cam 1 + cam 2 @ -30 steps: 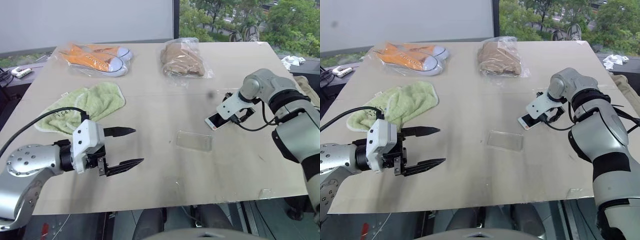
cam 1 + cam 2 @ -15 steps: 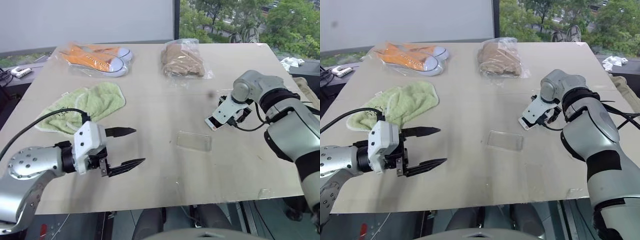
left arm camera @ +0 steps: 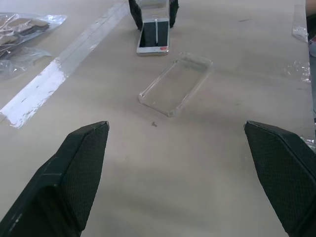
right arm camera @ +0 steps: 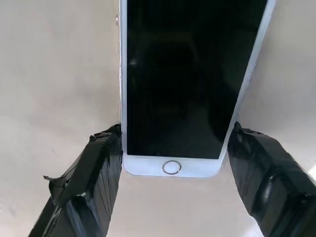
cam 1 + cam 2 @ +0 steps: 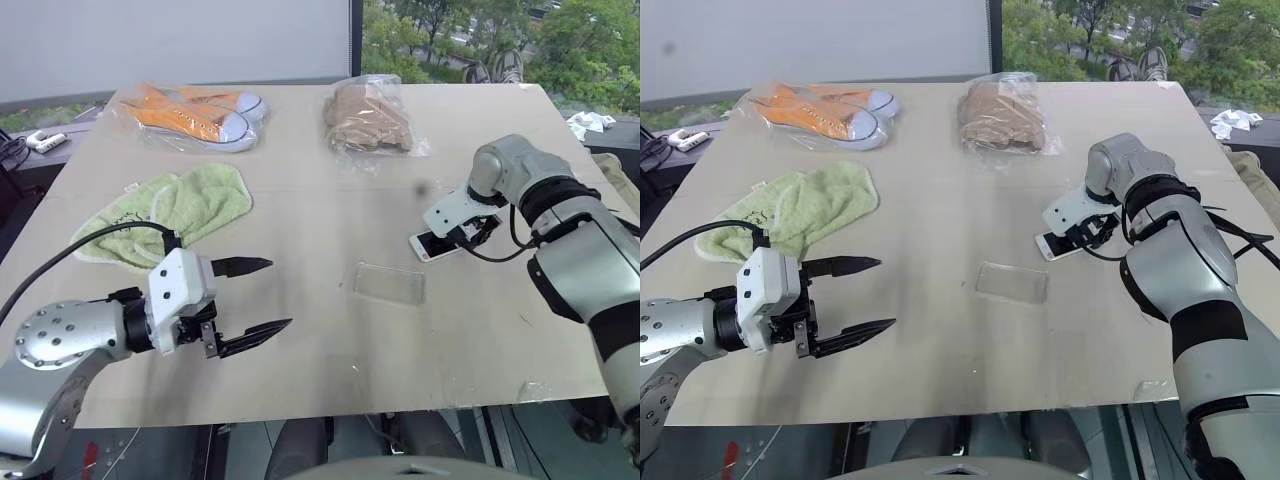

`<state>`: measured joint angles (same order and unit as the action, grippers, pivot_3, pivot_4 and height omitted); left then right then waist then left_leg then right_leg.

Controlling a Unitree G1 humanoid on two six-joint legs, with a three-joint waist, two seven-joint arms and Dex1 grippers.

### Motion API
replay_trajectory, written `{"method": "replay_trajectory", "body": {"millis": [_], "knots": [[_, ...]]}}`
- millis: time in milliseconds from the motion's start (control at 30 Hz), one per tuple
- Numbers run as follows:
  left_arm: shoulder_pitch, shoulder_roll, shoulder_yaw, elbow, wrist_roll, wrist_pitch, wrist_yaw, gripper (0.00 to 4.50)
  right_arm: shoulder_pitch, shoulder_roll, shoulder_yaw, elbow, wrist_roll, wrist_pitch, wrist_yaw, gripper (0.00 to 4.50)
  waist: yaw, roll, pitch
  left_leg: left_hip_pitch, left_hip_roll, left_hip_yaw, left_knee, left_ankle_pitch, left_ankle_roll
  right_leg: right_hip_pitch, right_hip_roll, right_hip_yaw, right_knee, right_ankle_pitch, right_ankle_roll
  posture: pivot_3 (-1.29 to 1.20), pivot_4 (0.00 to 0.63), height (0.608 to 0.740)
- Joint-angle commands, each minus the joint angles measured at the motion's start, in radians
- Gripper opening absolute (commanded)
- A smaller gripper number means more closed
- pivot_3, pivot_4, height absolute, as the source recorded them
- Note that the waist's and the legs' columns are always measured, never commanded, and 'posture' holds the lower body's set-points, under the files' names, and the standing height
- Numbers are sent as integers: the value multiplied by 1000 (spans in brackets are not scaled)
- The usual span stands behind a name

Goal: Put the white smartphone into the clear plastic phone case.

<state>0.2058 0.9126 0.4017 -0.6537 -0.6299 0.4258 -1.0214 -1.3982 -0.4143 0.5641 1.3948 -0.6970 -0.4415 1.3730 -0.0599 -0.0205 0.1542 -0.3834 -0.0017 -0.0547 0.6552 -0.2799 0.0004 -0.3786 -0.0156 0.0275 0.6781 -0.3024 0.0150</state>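
- Our right gripper (image 4: 170,153) comes down steeply on the white smartphone (image 5: 432,244), one finger on each long edge at the home-button end. In the right wrist view the pads sit right at the phone's sides, and we can't tell whether they're clamped yet or just touching.
- The phone lies screen-up, flat on the table (image 5: 300,200). Pinching across the narrow width looks like the sensible hold: it leaves the back free to drop into a shell.
- The clear plastic phone case (image 5: 389,283) lies open side up, empty, near the phone at about 7 o'clock from it in the head view, apart from it. The short carry hasn't started yet.
- Our left gripper (image 5: 248,300) hovers above the table with its jaws spread wide and nothing in them, pointing toward the case from the 9 o'clock side. We read that as staging to pin the case while the phone goes in.
- Clutter sits away from the work zone: green towel (image 5: 170,212) at 11 o'clock of the left gripper, bagged orange sneakers (image 5: 195,115) and bagged brown cloth (image 5: 368,120) at the far edge.
- Risk as we see it: the case is light and could skate when pressed.
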Motion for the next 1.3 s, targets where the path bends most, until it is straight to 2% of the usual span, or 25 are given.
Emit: {"method": "replay_trajectory", "body": {"millis": [33,367,533,633,733,833,900,1000,1100,1300], "knots": [[-29,0,5,6,1,-25,-2,4500,-11,-2,-83,-6,89,75,84,2878,0,2,1,0,0,0,0,0,0,0,0,0,0,0,0,0,150,740],[-141,2,-57,104,23,-49,-24,4500,-47,-77,-313,-52,327,339,219,2878,17,7,4,-3,0,1,-2,0,0,-1,-1,-1,-3,0,0,0,150,740],[-180,9,-78,159,47,-70,-45,4500,-20,-134,-238,-136,317,308,241,2878,19,7,5,-4,0,1,-2,0,0,-3,-1,-1,-3,0,0,0,150,740],[-227,8,-110,206,70,-87,-57,4500,64,-165,-183,-332,298,369,239,2878,20,7,4,-5,0,1,-2,0,0,-4,-1,-1,-3,0,0,0,150,740],[-273,7,-139,243,82,-95,-68,4500,205,-194,-176,-669,311,484,211,2878,22,6,4,-9,0,0,0,0,0,-7,-1,-2,-1,0,0,0,150,740],[-299,8,-161,271,96,-109,-89,4500,330,-250,-151,-1032,358,740,237,2878,22,7,4,-16,0,1,2,0,0,-13,-1,-2,1,0,1,0,150,740],[-312,8,-170,290,106,-118,-96,4500,368,-287,-131,-1195,396,868,241,2878,23,7,4,-21,0,1,3,0,0,-17,-1,-2,2,0,1,0,150,740],[-329,3,-186,307,116,-128,-99,4500,363,-320,-83,-1353,390,1089,241,2878,22,6,4,-30,0,-3,11,0,0,-23,-1,-6,2,0,1,0,150,740],[-340,-7,-199,312,121,-132,-98,4500,347,-357,-29,-1467,429,1281,241,2878,29,5,3,-31,-1,-4,13,0,0,-23,-1,-7,1,1,2,0,150,740],[-365,-15,-222,327,128,-140,-103,4500,374,-404,6,-1649,475,1499,190,2878,48,5,3,-31,-2,-6,15,0,1,-22,-1,-8,3,1,2,0,150,740]]}}
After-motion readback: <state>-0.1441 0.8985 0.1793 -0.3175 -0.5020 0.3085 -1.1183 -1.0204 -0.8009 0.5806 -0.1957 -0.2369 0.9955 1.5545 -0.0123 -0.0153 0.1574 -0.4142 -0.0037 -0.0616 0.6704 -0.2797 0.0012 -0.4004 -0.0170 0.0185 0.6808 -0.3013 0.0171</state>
